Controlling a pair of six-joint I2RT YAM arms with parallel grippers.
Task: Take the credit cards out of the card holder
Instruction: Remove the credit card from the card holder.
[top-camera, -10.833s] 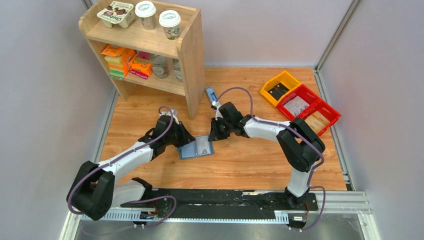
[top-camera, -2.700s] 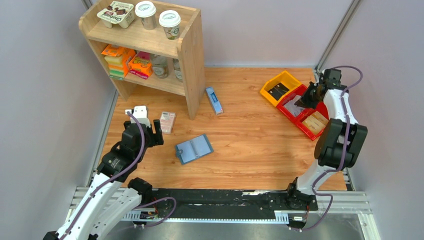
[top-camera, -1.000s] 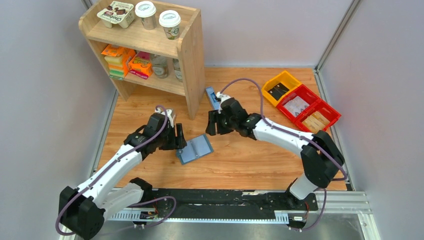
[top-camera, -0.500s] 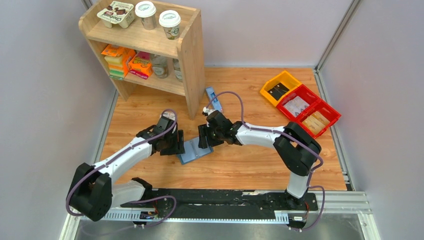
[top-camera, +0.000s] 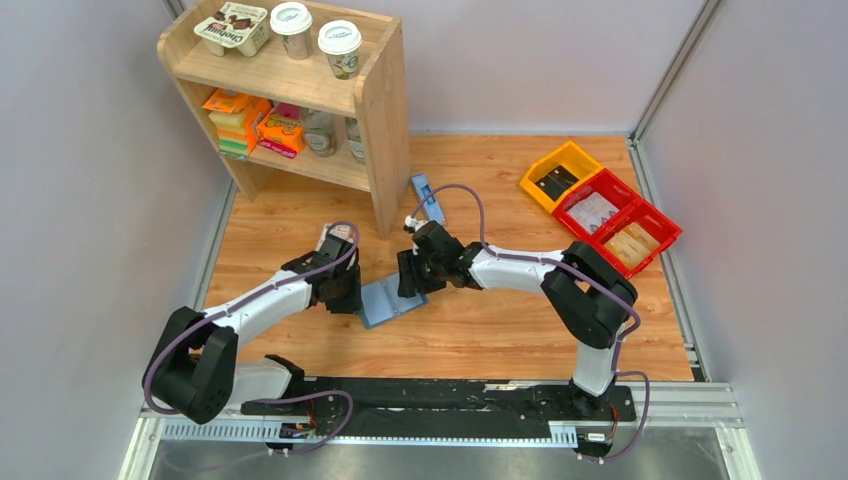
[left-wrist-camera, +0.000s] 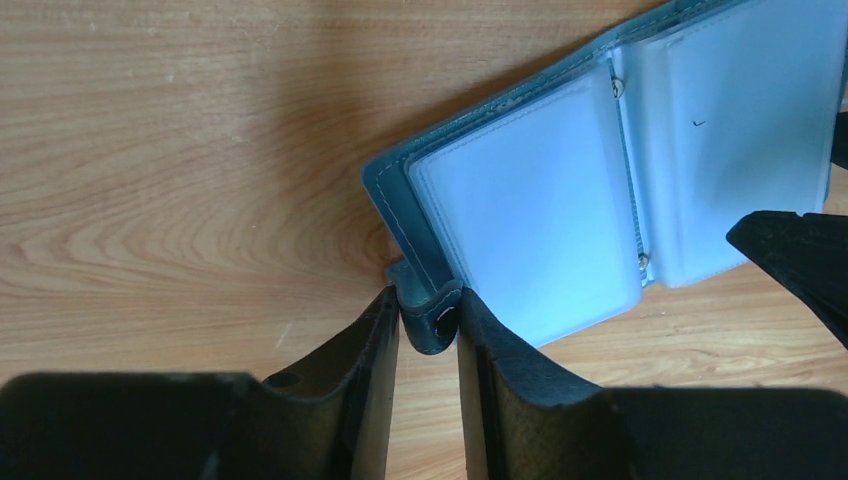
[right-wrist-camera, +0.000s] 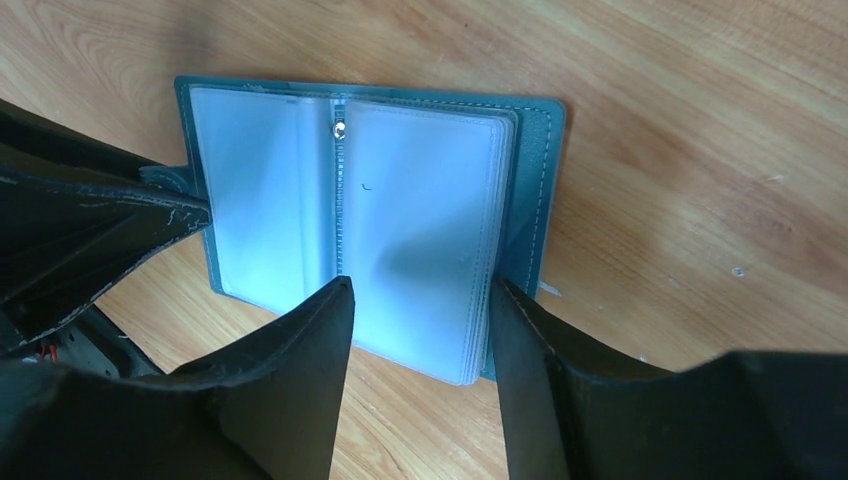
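Note:
The card holder (top-camera: 387, 301) lies open on the wooden table, teal with pale blue sleeves (right-wrist-camera: 400, 220). No credit cards can be made out in the sleeves. My left gripper (left-wrist-camera: 428, 300) is at the holder's left edge, closing on its small closure tab (left-wrist-camera: 432, 322), with both fingers touching it. In the top view the left gripper (top-camera: 350, 288) sits just left of the holder. My right gripper (right-wrist-camera: 420, 283) stands open low over the holder's right half. One finger is over the sleeve stack and the other is at its outer edge. From above, the right gripper (top-camera: 409, 276) is at the holder's upper right.
A wooden shelf unit (top-camera: 385, 120) with cups and packs stands at the back left. A narrow blue-and-white box (top-camera: 428, 200) lies beside its foot. A yellow bin (top-camera: 545, 160) and red bins (top-camera: 655, 222) sit at the back right.
Both grippers came down onto the card holder, the left one from further away. The left jaws opened and are now closing on the closure tab. The holder has turned somewhat.

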